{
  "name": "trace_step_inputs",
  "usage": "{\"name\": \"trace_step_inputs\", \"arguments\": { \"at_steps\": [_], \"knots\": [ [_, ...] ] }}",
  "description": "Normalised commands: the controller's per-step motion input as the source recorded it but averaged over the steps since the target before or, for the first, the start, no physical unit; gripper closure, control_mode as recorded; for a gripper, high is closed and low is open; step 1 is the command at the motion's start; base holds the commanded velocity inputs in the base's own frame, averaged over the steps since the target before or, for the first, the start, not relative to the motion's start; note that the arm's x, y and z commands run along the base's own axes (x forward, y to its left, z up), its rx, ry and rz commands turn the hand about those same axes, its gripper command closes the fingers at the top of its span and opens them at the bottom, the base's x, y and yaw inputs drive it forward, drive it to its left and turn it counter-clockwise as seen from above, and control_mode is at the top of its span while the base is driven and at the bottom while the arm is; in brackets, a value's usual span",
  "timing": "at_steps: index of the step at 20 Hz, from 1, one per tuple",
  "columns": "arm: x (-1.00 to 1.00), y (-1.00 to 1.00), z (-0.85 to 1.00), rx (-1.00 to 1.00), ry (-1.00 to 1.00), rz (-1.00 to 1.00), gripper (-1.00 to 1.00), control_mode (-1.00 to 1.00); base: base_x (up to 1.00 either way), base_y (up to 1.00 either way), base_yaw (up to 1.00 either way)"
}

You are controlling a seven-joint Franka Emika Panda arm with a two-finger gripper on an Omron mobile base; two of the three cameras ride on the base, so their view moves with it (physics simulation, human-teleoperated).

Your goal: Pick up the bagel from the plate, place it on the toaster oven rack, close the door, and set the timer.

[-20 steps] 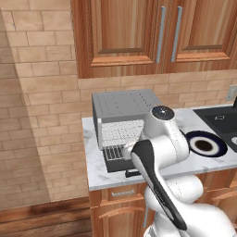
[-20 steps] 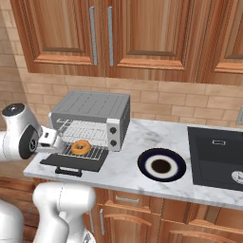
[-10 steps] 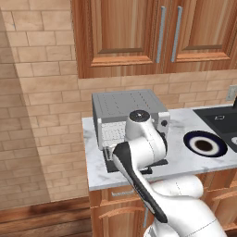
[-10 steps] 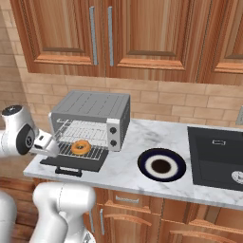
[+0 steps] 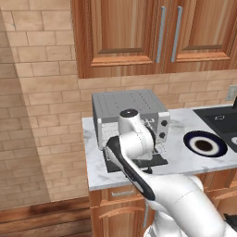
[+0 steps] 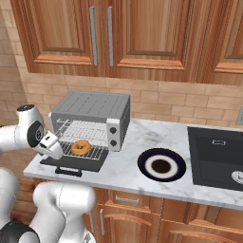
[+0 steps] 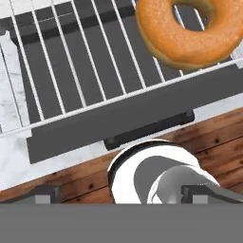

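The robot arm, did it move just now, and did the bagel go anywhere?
The arm swung left and moved in toward the oven; its open claw now sits at the rack's left end. The bagel stayed on the rack, the door stayed down, the plate stayed put.

Bagel [image 6: 80,147]: golden-brown ring w/ centre hole, lying flat on toaster oven rack [image 6: 83,139], toward its front. Hand view: bagel [image 7: 190,29] rests on the bars, close to rack's front edge bar.

Rack: light-grey wire grid, thin parallel bars, pulled partway out of oven cavity over the door.

Door [image 6: 71,163]: dark grey panel, open, folded down flat on tabletop in front of oven; black bar handle along its outer edge.

Plate [image 6: 161,165]: round, dark navy, white inner ring, dark centre; flat on tabletop, well apart from oven.
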Motion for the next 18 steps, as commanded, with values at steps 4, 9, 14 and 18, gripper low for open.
{"name": "trace_step_inputs", "arguments": {
  "at_steps": [4, 9, 14, 18],
  "knots": [
    [0.11, 0.0, -0.44, -0.01, 0.04, -0.13, -1.0, -1.0, 0.0, 0.0, 0.0],
    [0.15, 0.0, -0.37, -0.03, 0.0, -0.07, -1.0, -1.0, 0.0, 0.0, 0.0],
    [0.17, 0.0, -0.29, -0.05, 0.0, -0.04, -1.0, -1.0, 0.0, 0.0, 0.0],
    [0.22, 0.0, -0.24, -0.05, 0.0, -0.03, -1.0, -1.0, 0.0, 0.0, 0.0]
  ]
}}
